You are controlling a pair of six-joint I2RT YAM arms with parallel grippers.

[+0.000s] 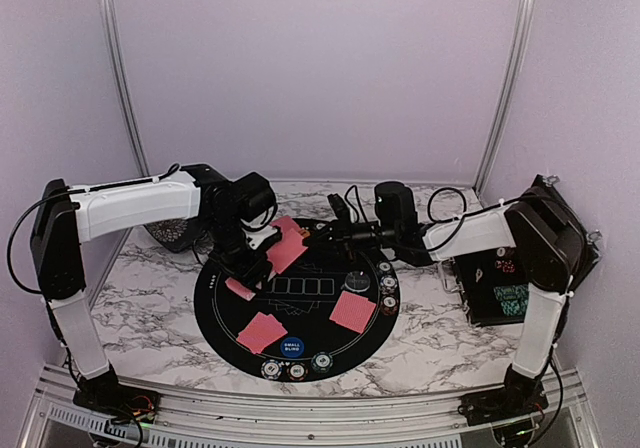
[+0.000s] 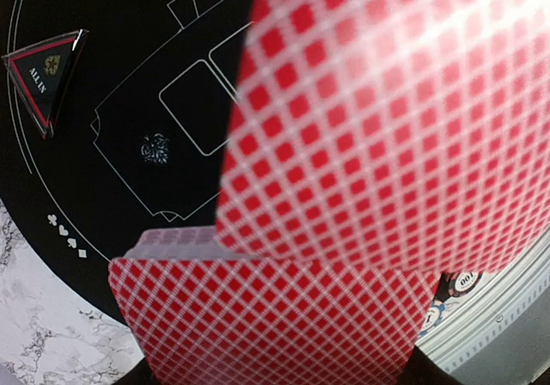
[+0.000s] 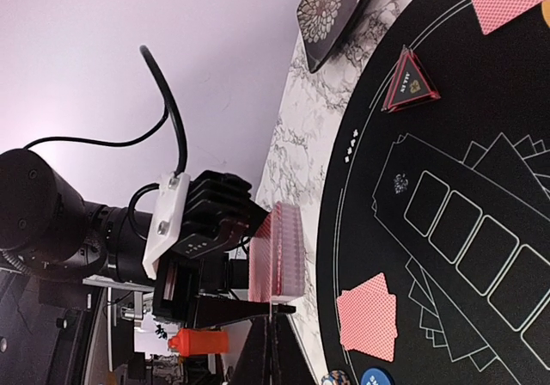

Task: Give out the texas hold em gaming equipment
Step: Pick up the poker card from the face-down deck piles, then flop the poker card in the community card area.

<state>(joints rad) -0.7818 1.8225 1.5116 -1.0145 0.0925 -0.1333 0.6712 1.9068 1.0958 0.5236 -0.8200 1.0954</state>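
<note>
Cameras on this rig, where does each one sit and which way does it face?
Top external: above and behind the bases, looking down on the round mat; left arm and right arm show.
Left wrist: on the left arm, looking down past the card deck in the left fingers, and a lifted card, to the mat.
Right wrist: low beside the mat, facing the left arm; right fingers at bottom, apparently pinching the lifted card.
Shared: both wrist views show the triangular marker and deck.
</note>
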